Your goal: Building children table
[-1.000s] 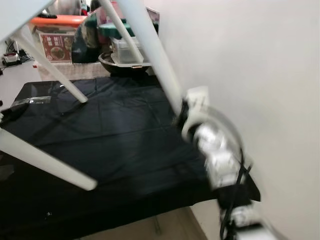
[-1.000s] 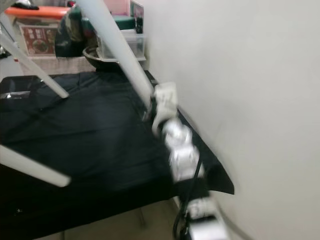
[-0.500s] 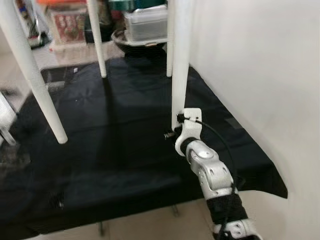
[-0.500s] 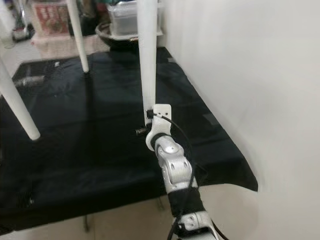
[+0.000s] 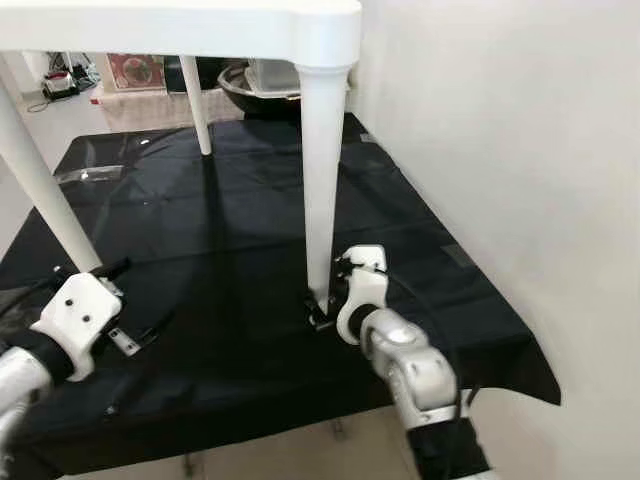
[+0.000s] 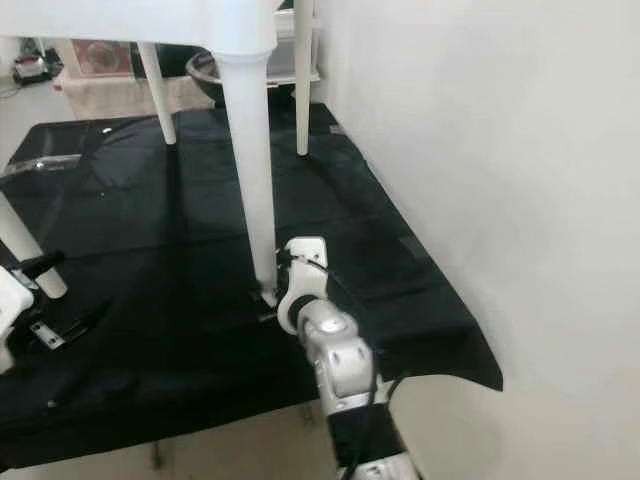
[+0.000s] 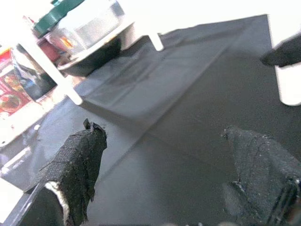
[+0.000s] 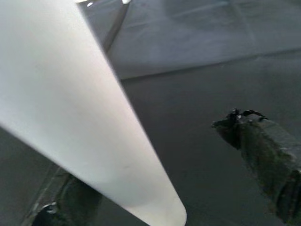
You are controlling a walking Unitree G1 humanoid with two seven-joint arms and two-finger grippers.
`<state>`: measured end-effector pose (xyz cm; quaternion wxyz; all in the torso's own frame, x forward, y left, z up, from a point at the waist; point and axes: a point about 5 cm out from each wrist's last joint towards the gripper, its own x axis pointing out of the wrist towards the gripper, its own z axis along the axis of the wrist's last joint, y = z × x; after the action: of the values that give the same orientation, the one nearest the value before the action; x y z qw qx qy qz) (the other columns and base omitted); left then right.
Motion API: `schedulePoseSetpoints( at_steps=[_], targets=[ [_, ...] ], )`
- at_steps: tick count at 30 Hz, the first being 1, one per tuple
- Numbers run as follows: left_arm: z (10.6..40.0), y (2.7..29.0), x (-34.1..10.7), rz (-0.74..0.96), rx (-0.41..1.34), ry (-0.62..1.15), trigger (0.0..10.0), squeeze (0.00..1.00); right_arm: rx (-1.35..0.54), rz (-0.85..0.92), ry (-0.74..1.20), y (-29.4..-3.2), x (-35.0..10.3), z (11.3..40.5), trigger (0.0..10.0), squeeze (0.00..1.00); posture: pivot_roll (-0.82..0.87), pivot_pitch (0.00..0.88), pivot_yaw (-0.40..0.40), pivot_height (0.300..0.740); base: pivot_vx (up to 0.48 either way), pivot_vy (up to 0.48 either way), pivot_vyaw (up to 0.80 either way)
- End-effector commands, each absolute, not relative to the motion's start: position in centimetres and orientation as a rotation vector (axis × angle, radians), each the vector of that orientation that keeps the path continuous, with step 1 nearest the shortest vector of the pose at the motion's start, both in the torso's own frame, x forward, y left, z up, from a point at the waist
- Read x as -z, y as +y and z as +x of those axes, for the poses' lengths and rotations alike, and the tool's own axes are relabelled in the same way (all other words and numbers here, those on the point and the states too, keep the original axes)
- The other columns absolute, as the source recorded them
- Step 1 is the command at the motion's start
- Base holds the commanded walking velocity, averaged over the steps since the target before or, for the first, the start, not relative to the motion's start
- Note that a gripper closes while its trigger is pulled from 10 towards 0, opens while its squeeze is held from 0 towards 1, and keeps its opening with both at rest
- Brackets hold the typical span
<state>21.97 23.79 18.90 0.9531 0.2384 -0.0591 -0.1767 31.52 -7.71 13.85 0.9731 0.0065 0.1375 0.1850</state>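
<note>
Children table (image 5: 200,25) upright at last? Looked tipped over a second ago, legs slanting through the air.

Upright now, yes. Stands on the black cloth (image 5: 220,230) of the tabletop, close beside the wall (image 5: 500,150). Near leg (image 5: 322,180) plumb, foot down on the cloth; left leg (image 5: 40,190) and far leg (image 5: 197,105) planted too, as far as can be seen.

And the right pincer (image 5: 325,308)? Gripping that leg half a second ago, well above the cloth.

Down at the foot of the near leg now. Black fingers (image 8: 263,155) spread either side of it, a clear gap on one side in the wrist view. Around the leg, then, not pinching it.

Left pincer (image 7: 171,183)?

Low over the cloth near the left leg, fingers (image 7: 80,160) wide apart, nothing between them.

Meaning for the job?

Probably the turning-over step finished: top up, feet down, weight on the tabletop and not on the arm. Looks near the end of the build, barring a loose leg, which cannot be judged from here.

Anything to mind next?

Drawing the right arm back without nudging the foot. Also that near foot, not far from the front edge of the tabletop; worth a check before letting go entirely. Bowl (image 5: 255,92) beyond the far legs well apart, no concern.
</note>
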Motion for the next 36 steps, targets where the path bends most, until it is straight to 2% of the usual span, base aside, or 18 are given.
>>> schedulePoseSetpoints(
  at_steps=[1,2,3,7,18,20,21,23,24,36],
  targets=[
    [21.7,23.3,-18.3,0.463,0.327,-0.105,10.0,0.00,-0.351,0.023,0.261,-8.2,-14.2,31.5,10.0,1.00,0.11,0.000,-0.065,0.740,0.000,0.000,0.00],
    [21.0,22.0,-17.2,0.392,0.288,-0.098,10.0,0.00,-0.301,0.026,0.204,-9.5,-15.0,31.7,10.0,1.00,0.11,0.000,-0.067,0.740,0.000,0.000,0.00],
    [21.0,22.0,-17.2,0.392,0.288,-0.098,10.0,0.00,-0.301,0.026,0.204,-9.5,-15.0,31.7,10.0,1.00,0.11,0.000,-0.067,0.740,0.000,0.000,0.00],
    [19.9,19.4,-15.1,0.243,0.158,-0.058,10.0,0.00,-0.224,0.022,0.102,-12.4,-16.4,31.0,10.0,1.00,0.11,0.000,-0.071,0.740,0.000,0.000,0.00],
    [19.5,17.9,-14.2,0.169,0.095,-0.025,10.0,0.00,-0.286,0.048,0.080,-13.2,-16.2,29.1,10.0,1.00,0.10,0.000,-0.062,0.740,0.000,0.000,0.00],
    [19.5,17.6,-13.8,0.161,0.085,-0.015,10.0,0.00,-0.285,0.007,0.104,-13.6,-15.6,28.6,10.0,1.00,0.09,0.000,-0.049,0.740,0.000,0.000,0.00],
    [19.5,17.4,-13.7,0.155,0.079,-0.011,10.0,0.00,-0.279,-0.007,0.114,-13.7,-15.4,28.6,10.0,0.63,0.09,0.000,-0.049,0.740,0.000,0.000,0.00],
    [19.5,17.4,-13.7,0.151,0.075,-0.008,10.0,0.00,-0.276,-0.013,0.119,-13.8,-15.3,28.5,10.0,0.63,0.09,0.000,-0.049,0.740,0.000,0.000,0.00],
    [19.4,17.3,-13.7,0.147,0.070,-0.003,10.0,0.00,-0.274,-0.018,0.122,-13.9,-15.3,28.5,10.0,0.00,0.09,0.000,-0.046,0.740,0.000,0.000,0.00],
    [19.2,17.0,-13.5,0.126,0.056,0.016,10.0,0.00,-0.278,-0.025,0.124,-13.9,-15.3,28.3,10.0,0.00,0.09,0.000,-0.051,0.740,-0.388,0.000,0.00]
  ],
)
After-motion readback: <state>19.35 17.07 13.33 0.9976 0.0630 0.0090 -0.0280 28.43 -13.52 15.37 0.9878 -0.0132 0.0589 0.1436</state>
